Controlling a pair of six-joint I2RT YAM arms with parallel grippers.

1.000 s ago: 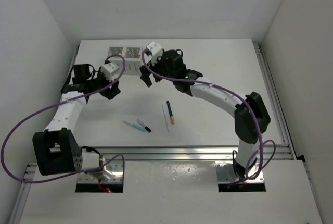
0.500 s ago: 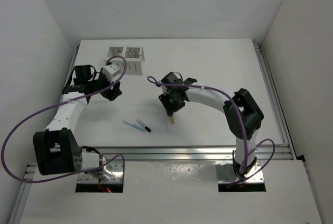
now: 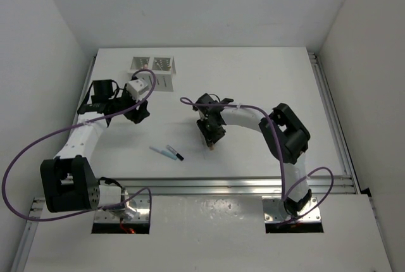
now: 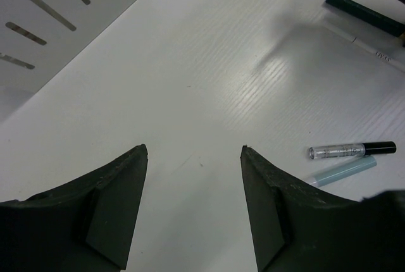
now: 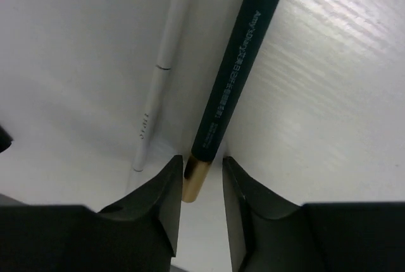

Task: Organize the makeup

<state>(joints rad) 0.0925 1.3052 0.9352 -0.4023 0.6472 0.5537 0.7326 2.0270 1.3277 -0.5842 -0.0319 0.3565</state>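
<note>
White table (image 3: 272,76), viewed from above and from both wrists. The right gripper (image 5: 201,158) stands low over the middle of the table, fingers pointing down at the dark stick with the gold end (image 5: 234,76), which lies flat on the surface. The two fingers straddle the gold tip with the jaws drawn narrow. One finger appears to touch the tip while a sliver of white shows beside the other, so it cannot be told whether the stick is actually clamped. From above, only the gold tip shows below the gripper, and the rest of the stick is hidden under it. The thin white stick (image 5: 161,76) lies just beside the dark one, roughly parallel and outside the jaws. The left gripper (image 4: 193,152) hangs above bare table at the far left, just in front of the white slotted box (image 3: 155,69). Its fingers are spread apart with nothing between them. Through the box's slots a few coloured shapes show, too small to identify. Two further pieces of makeup lie toward the near edge, between the two arms and well apart from the box. These are a clear tube with a black cap (image 4: 351,150) and a pale blue stick (image 4: 342,172), side by side and nearly parallel, with neither gripper touching them.
</note>
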